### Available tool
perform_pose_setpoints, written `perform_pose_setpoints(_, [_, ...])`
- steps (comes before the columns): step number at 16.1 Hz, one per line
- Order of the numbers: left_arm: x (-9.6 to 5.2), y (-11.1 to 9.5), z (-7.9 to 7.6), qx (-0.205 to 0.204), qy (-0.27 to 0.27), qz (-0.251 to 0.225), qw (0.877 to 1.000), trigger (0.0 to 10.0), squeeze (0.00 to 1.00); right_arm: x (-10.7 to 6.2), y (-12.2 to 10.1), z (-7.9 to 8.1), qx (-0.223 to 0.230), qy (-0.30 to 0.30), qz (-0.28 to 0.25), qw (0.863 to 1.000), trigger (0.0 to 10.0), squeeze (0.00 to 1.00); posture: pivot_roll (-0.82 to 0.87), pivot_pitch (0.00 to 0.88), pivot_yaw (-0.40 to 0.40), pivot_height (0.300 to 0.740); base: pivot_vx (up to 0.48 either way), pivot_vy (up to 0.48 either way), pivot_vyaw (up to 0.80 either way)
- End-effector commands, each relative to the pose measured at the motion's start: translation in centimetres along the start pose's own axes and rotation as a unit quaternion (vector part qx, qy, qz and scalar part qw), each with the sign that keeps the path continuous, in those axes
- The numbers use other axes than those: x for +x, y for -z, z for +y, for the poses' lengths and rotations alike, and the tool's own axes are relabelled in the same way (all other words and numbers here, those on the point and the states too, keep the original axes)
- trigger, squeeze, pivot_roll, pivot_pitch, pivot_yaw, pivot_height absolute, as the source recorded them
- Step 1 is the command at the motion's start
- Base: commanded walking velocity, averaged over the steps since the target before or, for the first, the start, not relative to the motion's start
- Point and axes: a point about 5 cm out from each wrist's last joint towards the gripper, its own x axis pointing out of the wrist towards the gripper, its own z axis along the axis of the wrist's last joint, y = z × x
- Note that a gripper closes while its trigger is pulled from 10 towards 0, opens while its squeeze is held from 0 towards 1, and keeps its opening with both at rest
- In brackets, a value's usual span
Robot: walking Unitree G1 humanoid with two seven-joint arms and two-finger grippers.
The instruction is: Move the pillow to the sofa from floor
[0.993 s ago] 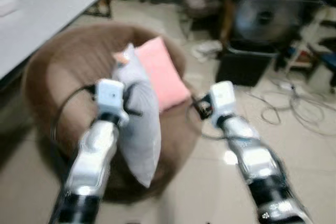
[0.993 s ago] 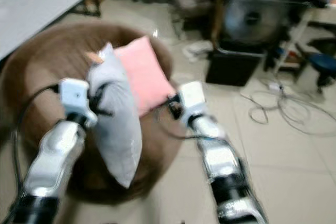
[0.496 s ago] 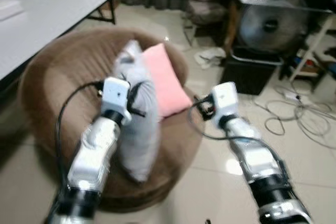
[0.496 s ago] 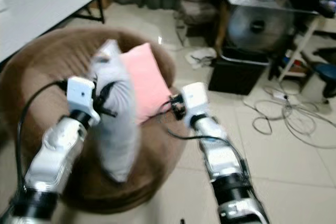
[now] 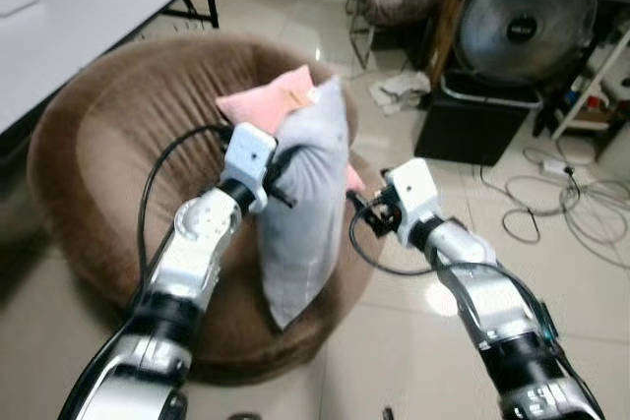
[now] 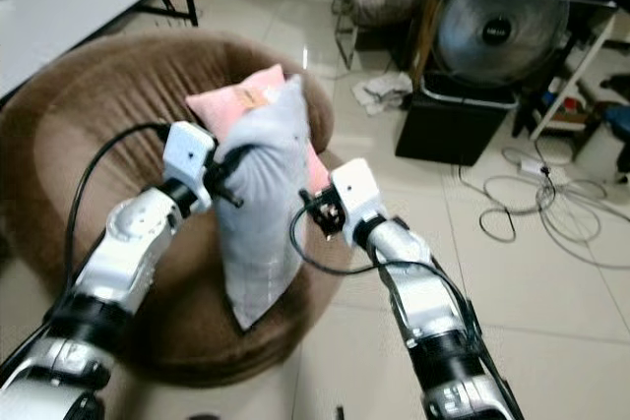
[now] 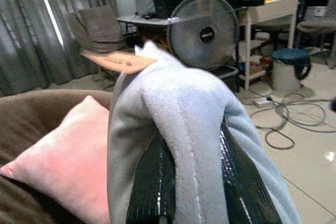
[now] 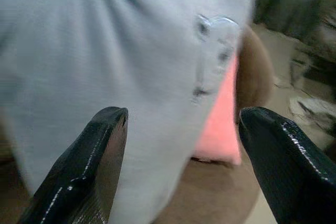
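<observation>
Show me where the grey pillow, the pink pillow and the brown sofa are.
grey pillow [image 5: 305,213]: left eye view, middle of its face.
pink pillow [image 5: 264,103]: left eye view, upper part behind the grey one.
brown sofa [image 5: 108,125]: left eye view, its left inner wall.

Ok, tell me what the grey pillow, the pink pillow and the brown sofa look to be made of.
Grey pillow: soft matte fleece-like fabric, judging by the fuzzy nap and stitched seam pinched in the left claw.
Pink pillow: smooth matte cloth, possibly cotton; its weave is too blurred to tell.
Brown sofa: plush, velvety upholstery that dents softly, probably a bean-bag style filling.
</observation>
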Motion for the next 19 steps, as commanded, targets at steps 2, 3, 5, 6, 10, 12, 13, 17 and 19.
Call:
perform_pose_setpoints(2, [1.3, -1.2, 0.0, 0.034, 0.025, -0.02, 0.999, 10.0, 0.0, -1.0, -0.2, 0.7, 0.004, -0.043, -0.005, 0.999, 10.0, 0.0, 0.07, 0.0, -0.012, 0.74, 0.0, 0.0, 0.0])
perform_pose_setpoints(3, [1.6, -0.8, 0.3, 0.042, 0.022, -0.006, 0.999, 10.0, 0.0, -1.5, -0.2, 1.3, 0.01, -0.07, -0.004, 0.997, 10.0, 0.0, 0.06, 0.0, -0.007, 0.74, 0.0, 0.0, 0.0])
perform_pose_setpoints(5, [1.8, -0.1, 1.3, 0.073, 0.0, 0.021, 0.997, 10.0, 0.0, -2.6, 0.2, 2.4, 0.014, -0.111, 0.01, 0.994, 10.0, 0.0, 0.03, 0.0, -0.005, 0.74, 0.0, 0.0, 0.0])
perform_pose_setpoints(6, [1.8, 0.2, 2.0, 0.085, -0.016, 0.033, 0.996, 10.0, 0.0, -3.2, 0.3, 2.7, 0.012, -0.122, 0.018, 0.992, 10.0, 0.0, 0.02, 0.0, -0.006, 0.74, 0.0, 0.0, 0.0])
perform_pose_setpoints(10, [0.4, 1.2, 5.7, 0.165, -0.093, 0.094, 0.977, 10.0, 0.0, -5.1, 0.5, 3.8, 0.007, -0.121, 0.043, 0.992, 10.0, 0.0, -0.04, 0.0, -0.012, 0.74, 0.0, 0.0, 0.0])
perform_pose_setpoints(12, [-0.6, 1.0, 7.9, 0.216, -0.133, 0.12, 0.96, 10.0, 0.0, -5.6, 0.5, 4.5, 0.008, -0.123, 0.058, 0.991, 10.0, 0.0, -0.05, 0.0, -0.024, 0.74, 0.0, 0.0, 0.0])
perform_pose_setpoints(13, [-1.1, 0.9, 8.7, 0.232, -0.146, 0.13, 0.953, 10.0, 0.0, -5.7, 0.6, 4.7, 0.009, -0.122, 0.066, 0.99, 10.0, 0.0, -0.06, 0.0, -0.028, 0.74, 0.0, 0.0, 0.0])
perform_pose_setpoints(17, [-2.6, 1.3, 10.6, 0.261, -0.173, 0.161, 0.936, 10.0, 0.0, -5.0, 0.9, 5.3, -0.009, -0.122, 0.089, 0.988, 10.0, 0.0, -0.06, 0.056, -0.044, 0.74, 0.0, 0.0, 0.0])
perform_pose_setpoints(19, [-3.0, 1.3, 11.1, 0.287, -0.187, 0.175, 0.923, 10.0, 0.26, -3.9, 0.5, 5.7, -0.016, -0.108, 0.092, 0.99, 10.0, 0.0, -0.06, 0.08, -0.059, 0.74, 0.0, 0.0, 0.0])
